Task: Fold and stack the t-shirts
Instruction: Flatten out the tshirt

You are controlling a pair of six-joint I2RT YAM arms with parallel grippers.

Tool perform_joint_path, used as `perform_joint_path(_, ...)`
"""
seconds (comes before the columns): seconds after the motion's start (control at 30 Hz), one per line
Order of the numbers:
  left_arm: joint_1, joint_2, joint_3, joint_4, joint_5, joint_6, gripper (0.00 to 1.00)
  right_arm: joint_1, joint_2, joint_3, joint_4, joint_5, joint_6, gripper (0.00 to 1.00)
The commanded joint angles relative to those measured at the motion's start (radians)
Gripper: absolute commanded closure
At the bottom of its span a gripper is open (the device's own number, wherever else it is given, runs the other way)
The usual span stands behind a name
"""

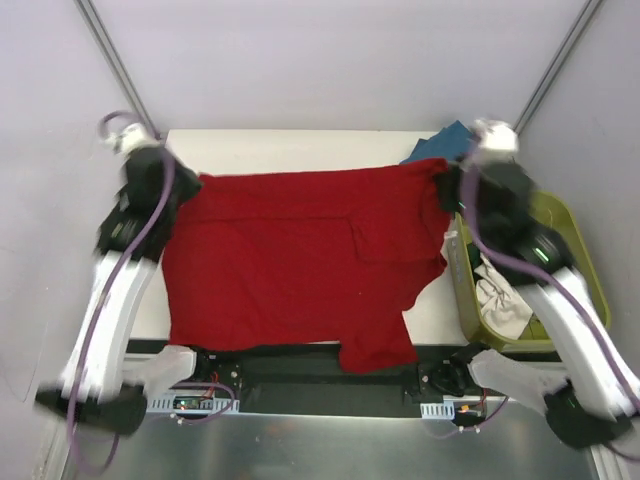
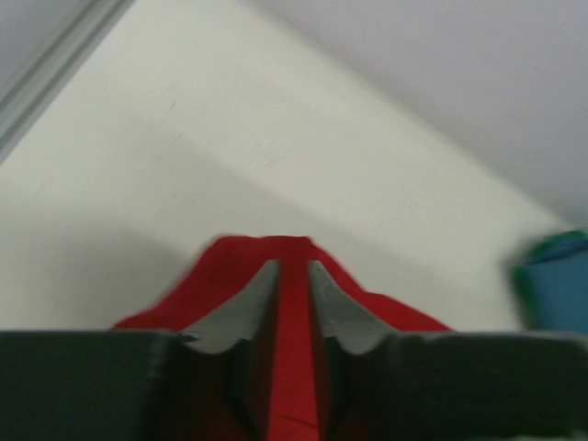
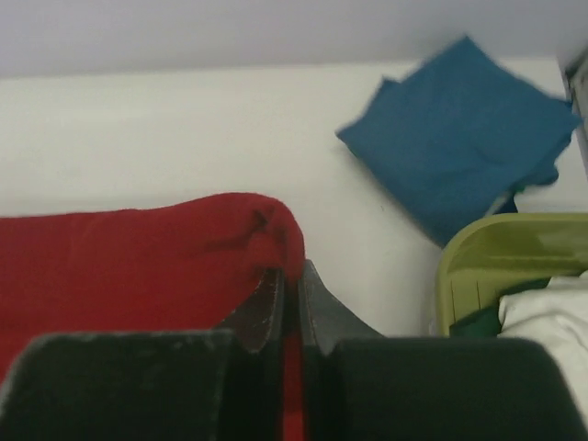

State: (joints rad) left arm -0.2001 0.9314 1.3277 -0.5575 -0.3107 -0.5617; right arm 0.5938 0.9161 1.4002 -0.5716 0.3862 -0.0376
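While the left gripper (image 2: 292, 268) is clamped on the far left corner of the red t-shirt (image 1: 290, 260), the cloth is held up above the surface (image 1: 300, 150). The right gripper (image 3: 289, 273) pinches its far right corner. Beyond lies the folded teal t-shirt (image 3: 459, 129), and the white t-shirt (image 1: 498, 300) sits in the green tub (image 1: 575, 235).

Left claw (image 2: 292, 280) pinching red t-shirt (image 2: 262, 253) above white table (image 2: 230, 147); teal-blue t-shirt (image 2: 551, 280) at right edge.

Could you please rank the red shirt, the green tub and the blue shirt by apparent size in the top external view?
Largest: red t-shirt.
Then: olive-green tub.
Smallest: teal-blue t-shirt, though it is only partly visible.
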Motion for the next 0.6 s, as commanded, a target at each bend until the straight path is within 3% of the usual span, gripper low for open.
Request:
perform_joint_path(0.0,0.106,0.515,0.055,-0.022,-0.113,0.034,0.64,-0.161,0.418,0.026,0.110,-0.004,-0.028,0.84)
perform_joint_path(0.03,0.122,0.608,0.114,-0.036,-0.061,0.087,0.25,-0.195,0.584,0.133,0.108,-0.006,-0.030,0.73)
perform_joint_path(0.07,0.129,0.692,0.249,-0.138,-0.038,0.082,0.10,-0.201,0.666,0.198,0.104,0.015,-0.048,0.62)
perform_joint_path(0.1,0.131,0.824,0.322,-0.201,-0.047,0.063,0.02,-0.203,0.741,0.267,0.037,0.026,-0.064,0.36)
perform_joint_path(0.13,0.131,0.865,0.379,-0.250,-0.053,0.039,0.01,-0.195,0.864,0.428,-0.021,0.032,-0.086,0.29)
perform_joint_path(0.2,0.131,0.870,0.383,-0.251,-0.070,0.023,0.01,-0.174,0.940,0.509,-0.117,0.071,-0.128,0.20)
perform_joint_path(0.27,0.131,0.831,0.300,-0.248,-0.096,-0.012,0.01,-0.125,0.945,0.458,-0.100,0.176,-0.186,0.11)
perform_joint_path(0.3,0.131,0.775,0.262,-0.248,-0.111,-0.029,0.01,-0.109,0.928,0.423,-0.068,0.192,-0.191,0.01)
perform_joint_path(0.43,0.131,0.589,-0.029,-0.225,-0.059,-0.116,0.01,-0.072,0.744,0.216,-0.056,0.114,-0.072,0.03)
perform_joint_path(0.47,0.131,0.554,-0.077,-0.222,-0.032,-0.130,0.01,-0.071,0.704,0.163,-0.051,0.026,-0.038,0.03)
perform_joint_path(0.57,0.126,0.407,-0.284,-0.159,0.146,-0.155,0.01,-0.049,0.528,-0.099,0.022,-0.140,0.089,0.03)
